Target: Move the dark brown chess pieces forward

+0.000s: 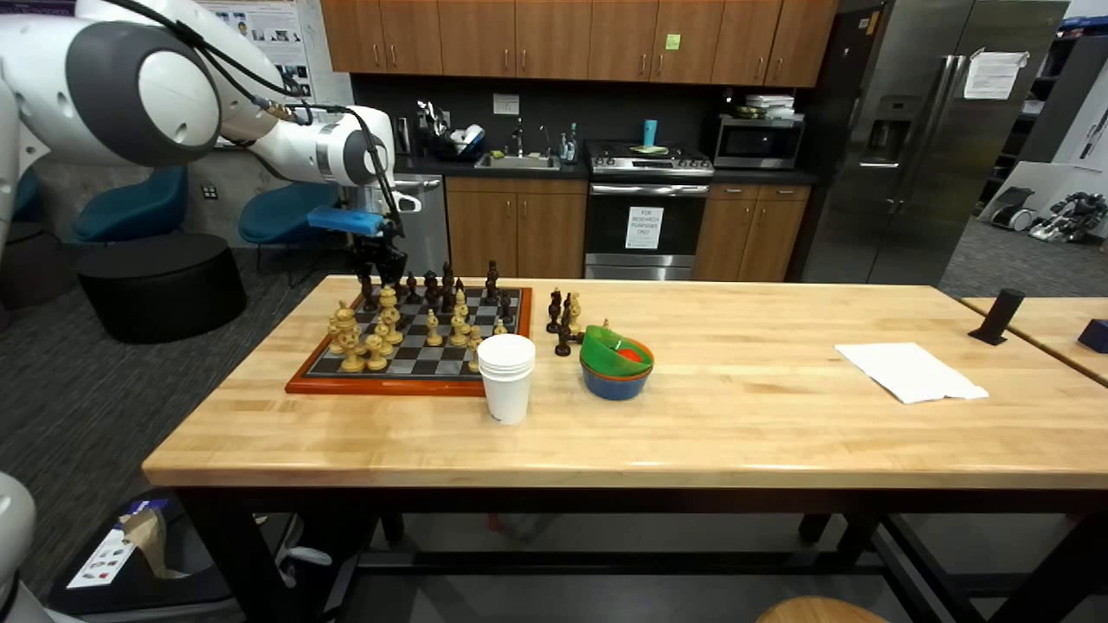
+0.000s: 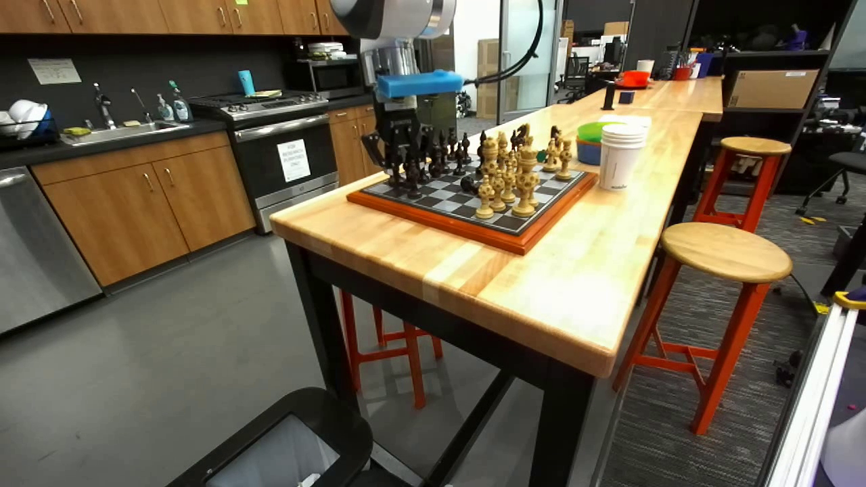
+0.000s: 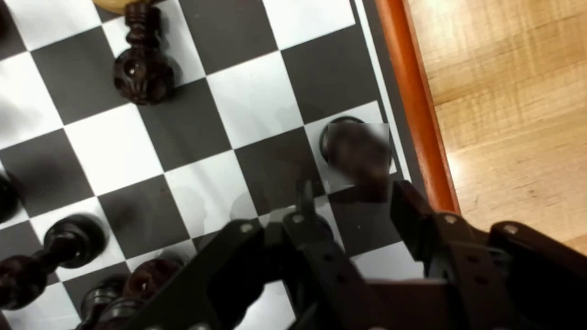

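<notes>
I saw white cups (image 1: 507, 378) stacked toward a long edge of the table (image 1: 736, 433), bowls (image 1: 613, 387) nested close by, paper (image 1: 909, 372) nearer an end!

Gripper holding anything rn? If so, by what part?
Nothing, as far as the wrist view shows: the gripper is open, chessboard showing between its jaws. The blurred dark brown chess piece just ahead isn't clamped.

White arm (image 1: 299, 149), grey joint bands (image 1: 99, 82), black cables (image 1: 184, 35), blue block (image 2: 419, 84), black tool (image 3: 353, 196), pale screws (image 3: 246, 227)
</notes>
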Robot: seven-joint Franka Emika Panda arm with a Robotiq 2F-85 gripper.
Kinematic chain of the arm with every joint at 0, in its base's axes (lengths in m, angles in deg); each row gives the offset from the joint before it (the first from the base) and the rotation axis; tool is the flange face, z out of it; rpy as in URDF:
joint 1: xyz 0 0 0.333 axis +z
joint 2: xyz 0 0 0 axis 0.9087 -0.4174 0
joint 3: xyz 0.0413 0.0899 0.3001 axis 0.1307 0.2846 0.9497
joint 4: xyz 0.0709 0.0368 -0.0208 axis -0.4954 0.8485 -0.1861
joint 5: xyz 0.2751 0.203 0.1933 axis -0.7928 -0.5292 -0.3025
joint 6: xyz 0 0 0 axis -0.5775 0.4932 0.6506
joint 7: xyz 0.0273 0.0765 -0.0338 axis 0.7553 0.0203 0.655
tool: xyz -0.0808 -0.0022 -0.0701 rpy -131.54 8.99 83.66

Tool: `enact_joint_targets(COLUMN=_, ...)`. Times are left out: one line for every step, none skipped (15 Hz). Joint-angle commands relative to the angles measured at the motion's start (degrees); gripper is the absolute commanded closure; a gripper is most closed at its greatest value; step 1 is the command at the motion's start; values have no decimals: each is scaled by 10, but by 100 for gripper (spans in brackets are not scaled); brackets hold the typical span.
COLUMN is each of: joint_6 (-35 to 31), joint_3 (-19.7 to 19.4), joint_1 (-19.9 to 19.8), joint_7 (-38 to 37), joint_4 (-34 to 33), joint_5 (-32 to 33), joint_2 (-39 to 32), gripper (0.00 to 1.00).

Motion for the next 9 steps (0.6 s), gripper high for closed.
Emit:
enact_joint_targets(joint_6=5, joint_3=-5, joint_1=10, joint_7=-4, joint_4=-18, joint_5=8, joint_2=-8, gripper=25)
enact_joint_targets(joint_6=5, joint_3=-4, joint_1=11, joint_7=-2, joint_4=-21, joint_5=8, joint_2=-9, gripper=26)
enact_joint_targets(joint_6=7, joint_3=-5, joint_1=12, joint_7=-2, joint_4=-24, joint_5=9, joint_2=-10, gripper=27)
enact_joint_targets(joint_6=9, joint_3=-6, joint_1=13, joint_7=-2, joint_4=-28, joint_5=11, joint_2=-12, gripper=25)
enact_joint_targets(joint_6=10, joint_3=-6, joint_1=14, joint_7=-2, joint_4=-30, joint_5=12, joint_2=-13, gripper=28)
enact_joint_targets(joint_6=11, joint_3=-7, joint_1=13, joint_7=-1, joint_4=-32, joint_5=14, joint_2=-13, gripper=30)
enact_joint_targets(joint_6=12, joint_3=-8, joint_1=13, joint_7=-1, joint_4=-34, joint_5=15, joint_2=-14, gripper=32)
enact_joint_targets(joint_6=13, joint_3=-8, joint_1=13, joint_7=-1, joint_4=-36, joint_5=17, joint_2=-15, gripper=34)
enact_joint_targets(joint_6=15, joint_3=-9, joint_1=13, joint_7=0, joint_4=-37, joint_5=20, joint_2=-16, gripper=40)
